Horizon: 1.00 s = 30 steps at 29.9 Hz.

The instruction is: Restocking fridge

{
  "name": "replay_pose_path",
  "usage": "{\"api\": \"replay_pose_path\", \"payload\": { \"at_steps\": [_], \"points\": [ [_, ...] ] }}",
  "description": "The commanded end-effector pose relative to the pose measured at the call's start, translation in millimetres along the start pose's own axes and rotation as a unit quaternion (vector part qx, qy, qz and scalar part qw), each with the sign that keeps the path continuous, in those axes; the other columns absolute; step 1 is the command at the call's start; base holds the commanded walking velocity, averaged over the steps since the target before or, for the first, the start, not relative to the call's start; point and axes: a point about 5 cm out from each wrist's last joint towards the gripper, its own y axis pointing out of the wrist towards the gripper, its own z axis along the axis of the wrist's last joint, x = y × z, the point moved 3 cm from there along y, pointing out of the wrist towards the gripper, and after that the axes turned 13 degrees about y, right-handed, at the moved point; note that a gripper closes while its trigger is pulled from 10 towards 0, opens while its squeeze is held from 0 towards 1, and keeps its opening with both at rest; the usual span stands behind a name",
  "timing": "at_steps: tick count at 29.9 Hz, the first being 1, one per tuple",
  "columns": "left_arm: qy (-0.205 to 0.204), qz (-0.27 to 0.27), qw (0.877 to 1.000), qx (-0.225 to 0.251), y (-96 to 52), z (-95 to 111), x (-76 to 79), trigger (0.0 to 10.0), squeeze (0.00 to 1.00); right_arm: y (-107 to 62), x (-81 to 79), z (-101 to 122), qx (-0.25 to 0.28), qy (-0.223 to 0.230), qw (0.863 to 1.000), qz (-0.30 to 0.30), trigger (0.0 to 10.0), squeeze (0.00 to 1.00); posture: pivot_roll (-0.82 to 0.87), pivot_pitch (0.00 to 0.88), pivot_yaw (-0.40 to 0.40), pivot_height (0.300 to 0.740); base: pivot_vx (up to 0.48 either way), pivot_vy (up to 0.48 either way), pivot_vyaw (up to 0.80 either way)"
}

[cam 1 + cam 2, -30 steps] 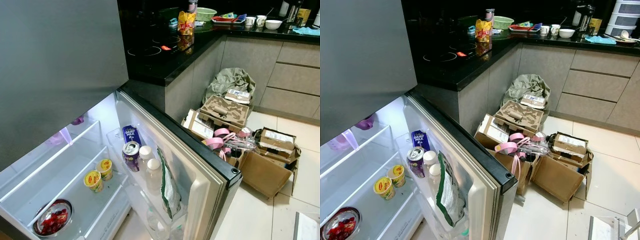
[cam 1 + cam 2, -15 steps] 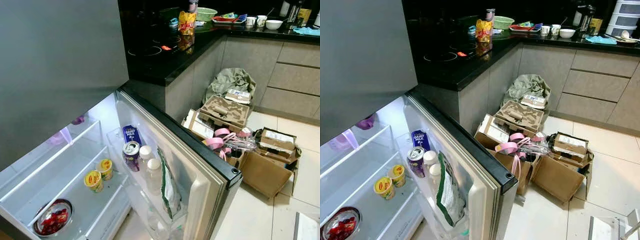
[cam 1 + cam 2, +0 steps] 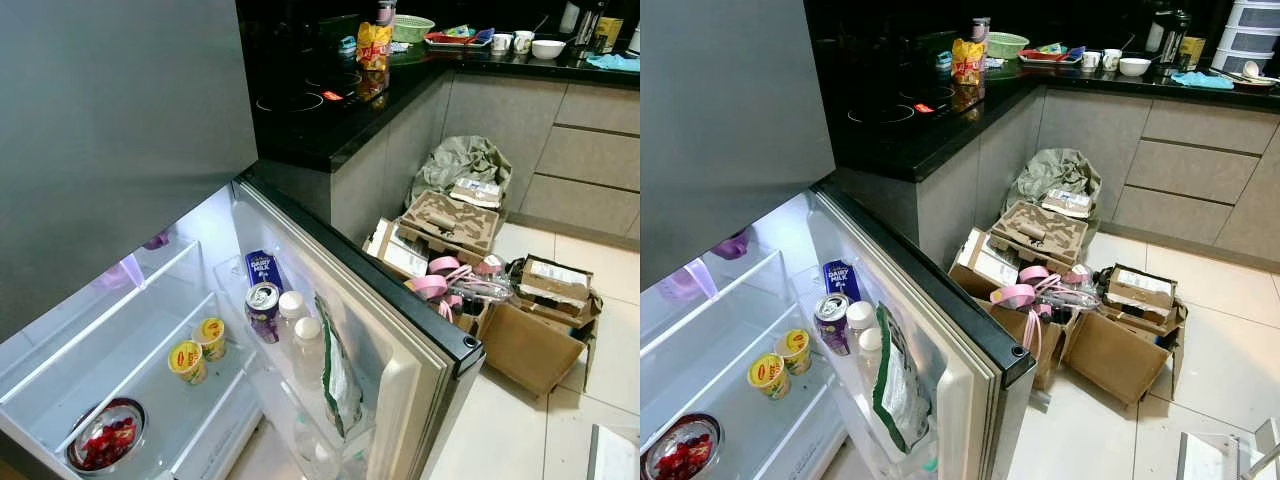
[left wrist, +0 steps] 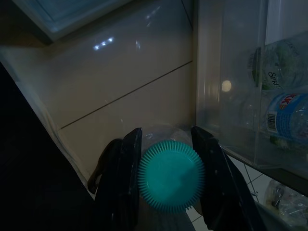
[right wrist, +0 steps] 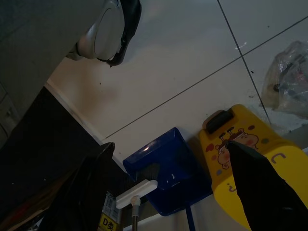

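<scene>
The left gripper is clamped on a teal-capped bottle beside the open fridge door, while the right gripper hangs spread above the floor.

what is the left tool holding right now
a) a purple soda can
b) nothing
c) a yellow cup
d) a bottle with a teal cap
d: in the left wrist view the left tool has its two black fingers closed around a bottle with a ribbed teal cap.

blue carton: "DAIRY MILK" | door bottle: "Sprite", partly hidden
</scene>
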Motion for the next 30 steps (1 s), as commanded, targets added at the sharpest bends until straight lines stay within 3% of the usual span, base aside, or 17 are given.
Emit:
{"api": "replay_pose_path", "payload": {
  "at_steps": [1,30],
  "points": [
    [0.001,-0.008,1.000,-0.021,-0.5,-11.6,5.5,10.0,0.00,0.3,-1.4,0.2,0.000,0.002,1.000,0.002,10.0,0.00,-0.08,0.000,0.002,0.740,0.000,0.000,0.00],
    [0.014,-0.014,0.999,-0.027,-0.5,-13.5,7.6,10.0,0.00,0.8,-2.2,-1.1,-0.002,-0.004,1.000,0.001,10.0,0.00,-0.08,0.000,-0.002,0.740,0.000,0.000,0.00]
  ]
}}
